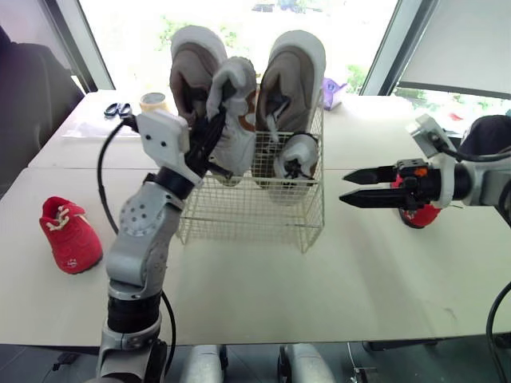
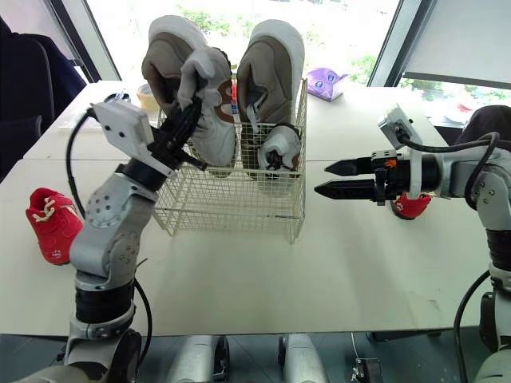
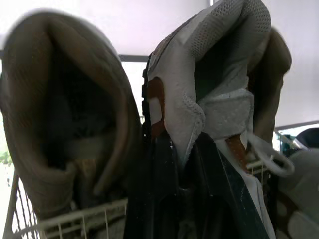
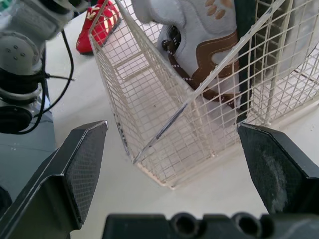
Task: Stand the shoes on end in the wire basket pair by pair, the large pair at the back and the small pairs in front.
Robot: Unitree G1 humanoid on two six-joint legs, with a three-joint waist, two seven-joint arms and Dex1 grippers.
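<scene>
A wire basket (image 1: 254,214) stands mid-table. Two large beige-and-white shoes stand on end at its back, one left (image 1: 192,68) and one right (image 1: 294,76). A small white shoe (image 1: 296,157) stands in the front right. My left gripper (image 1: 215,121) is shut on a second small white shoe with brown trim (image 1: 237,120), holding it over the basket's front left; the wrist view shows this shoe (image 3: 209,94) clamped beside the large left shoe (image 3: 65,124). My right gripper (image 1: 345,187) hangs open right of the basket. One red shoe (image 1: 70,235) lies at far left; another red shoe (image 1: 421,215) lies behind my right gripper.
Scissors (image 1: 117,109) and a roll of tape (image 1: 153,101) lie at the back left, a purple object (image 1: 331,92) behind the basket. The table's front edge runs well in front of the basket. Bare table lies in front of and to the right of the basket.
</scene>
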